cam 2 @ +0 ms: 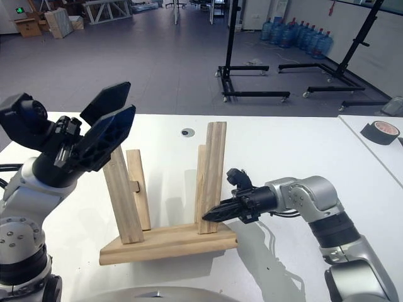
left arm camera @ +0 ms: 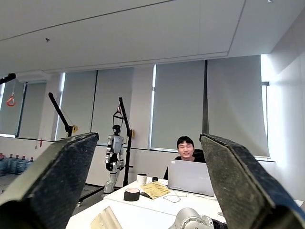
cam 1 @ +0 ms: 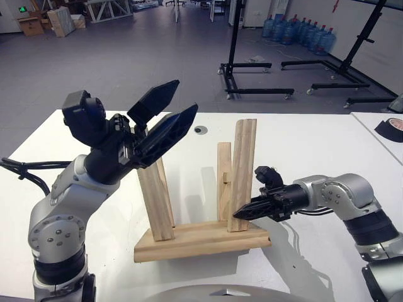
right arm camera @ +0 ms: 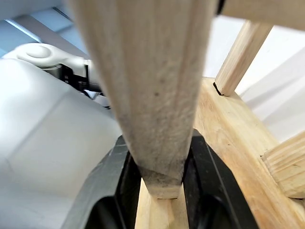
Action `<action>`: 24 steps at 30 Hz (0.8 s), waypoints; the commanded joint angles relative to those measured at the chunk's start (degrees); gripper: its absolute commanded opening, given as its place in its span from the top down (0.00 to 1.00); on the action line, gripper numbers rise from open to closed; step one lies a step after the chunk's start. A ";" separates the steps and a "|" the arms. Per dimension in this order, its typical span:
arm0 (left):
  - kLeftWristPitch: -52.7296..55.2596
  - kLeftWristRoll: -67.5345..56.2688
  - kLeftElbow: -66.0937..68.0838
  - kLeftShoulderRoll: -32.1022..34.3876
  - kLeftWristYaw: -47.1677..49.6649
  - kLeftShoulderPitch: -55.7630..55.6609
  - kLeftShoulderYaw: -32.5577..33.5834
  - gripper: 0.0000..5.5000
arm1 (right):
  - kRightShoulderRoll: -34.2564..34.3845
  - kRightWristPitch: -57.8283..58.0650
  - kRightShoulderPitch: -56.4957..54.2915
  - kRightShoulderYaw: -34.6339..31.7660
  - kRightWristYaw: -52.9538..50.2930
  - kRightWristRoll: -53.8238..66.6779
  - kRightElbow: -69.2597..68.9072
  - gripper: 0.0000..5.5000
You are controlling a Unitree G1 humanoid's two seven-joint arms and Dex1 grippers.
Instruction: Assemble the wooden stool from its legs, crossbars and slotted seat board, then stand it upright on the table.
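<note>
Item 1. Table: we found the seat board held up off it, near the front edge, between the two arms.
Item 2. Legs: on the board stood a left pair and a right pair, the pairs set apart, each with one leg behind the other.
Item 3. Left gripper: we logged it above the left pair, fingers spread.
Item 4. Right gripper: right of the board, fingers either side of the right near leg, at its lower end.
Item 5. Tape roll: far right, well apart from the board.
Item 6. Wheeled stands and water bottles: on the floor behind the table.
</note>
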 commanded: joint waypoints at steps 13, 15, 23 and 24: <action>-4.58 7.68 -2.56 1.97 3.79 4.07 -2.28 0.29 | 0.84 12.31 -9.82 7.21 -11.23 -4.92 12.94 0.51; -4.88 7.60 -1.34 2.21 3.12 3.67 -2.07 0.29 | 1.55 12.45 -8.89 4.18 -12.78 -3.84 13.24 0.42; -5.48 9.64 2.84 7.05 -2.86 5.67 2.73 0.29 | 4.55 20.63 -6.60 -14.23 -19.61 5.25 11.09 0.31; -4.79 8.76 3.48 8.00 -4.43 7.25 3.46 0.29 | 4.15 20.73 -5.73 -16.09 -20.34 6.04 10.40 0.31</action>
